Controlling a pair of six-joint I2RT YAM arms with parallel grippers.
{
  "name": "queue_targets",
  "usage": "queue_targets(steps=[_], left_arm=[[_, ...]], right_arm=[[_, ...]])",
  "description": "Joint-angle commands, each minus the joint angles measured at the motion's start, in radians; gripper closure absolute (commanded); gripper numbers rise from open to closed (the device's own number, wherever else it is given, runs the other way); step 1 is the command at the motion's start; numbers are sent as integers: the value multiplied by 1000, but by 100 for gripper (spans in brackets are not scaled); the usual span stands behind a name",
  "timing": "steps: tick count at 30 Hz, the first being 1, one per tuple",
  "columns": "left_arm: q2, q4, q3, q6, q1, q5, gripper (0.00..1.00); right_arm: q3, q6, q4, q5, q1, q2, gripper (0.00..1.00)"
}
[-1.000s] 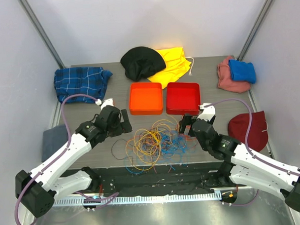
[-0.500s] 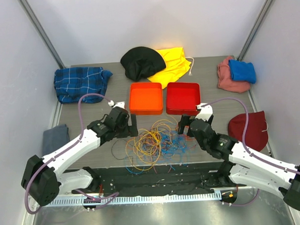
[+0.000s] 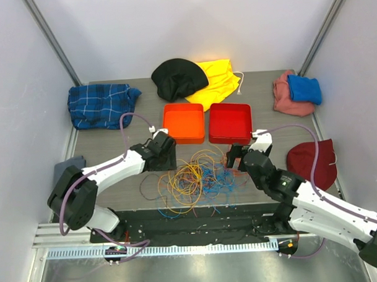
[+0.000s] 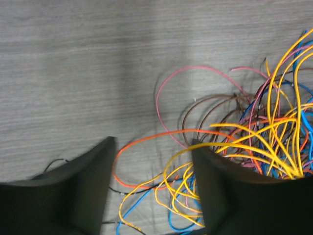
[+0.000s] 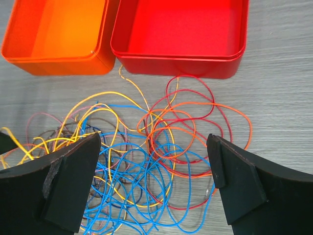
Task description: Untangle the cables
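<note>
The cables [image 3: 199,176] lie as one loose tangle of orange, yellow, blue, red and pink loops on the grey table, just in front of the two trays. My left gripper [image 3: 170,159] hangs low over the tangle's left edge. In the left wrist view its jaws [image 4: 154,147] stand apart around an orange loop [image 4: 146,142] and several yellow strands, pinching none of them. My right gripper [image 3: 235,158] hovers over the tangle's right edge. The right wrist view shows it [image 5: 154,142] wide open above blue and orange-red loops [image 5: 195,127], holding nothing.
An orange tray [image 3: 184,138] and a red tray [image 3: 230,139] stand just behind the tangle. Cloths lie around the table: black [image 3: 177,77], yellow [image 3: 218,78], blue plaid [image 3: 100,104], pink [image 3: 283,99], blue [image 3: 304,88], dark red [image 3: 313,161], grey [image 3: 67,173].
My left arm has come down and slightly right at the tangle's left edge, and its jaws have narrowed somewhat. The right gripper has barely shifted.
</note>
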Motion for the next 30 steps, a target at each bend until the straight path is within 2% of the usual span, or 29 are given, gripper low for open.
queue_targets(steps=[1,3,4,5,9,14,18,21,22,25,26,30], left_arm=[[-9,74,53,-25,-3,-38,57],[-29,74,59,-29,-3,-45,76],[-40,71,61,-28,-5,-61,95],[-50,58,63,-28,-5,-71,100],[-153,9,75,-5,-15,-115,100],[-320,-67,174,50,-43,-176,100],[-423,-106,295,87,-51,-229,100],[-437,-132,401,113,-51,-230,100],[-431,-149,435,119,-51,-223,100],[-403,-163,541,141,-52,-206,100],[-399,-166,564,145,-52,-201,100],[-364,-155,696,188,-52,-206,100]], right_arm=[[-6,0,-17,62,2,-108,0],[-28,1,-14,62,2,-163,1],[-34,1,-14,56,2,-177,1],[-41,3,-14,53,2,-191,1],[-38,14,-27,41,2,-176,2],[-11,20,-25,50,2,-154,4],[-3,84,-34,162,1,-159,5],[-9,113,10,144,2,-184,9],[-11,87,33,84,2,-190,9],[1,60,82,-46,2,-185,6],[15,55,81,-68,2,-168,1],[47,76,52,-80,1,-118,0]])
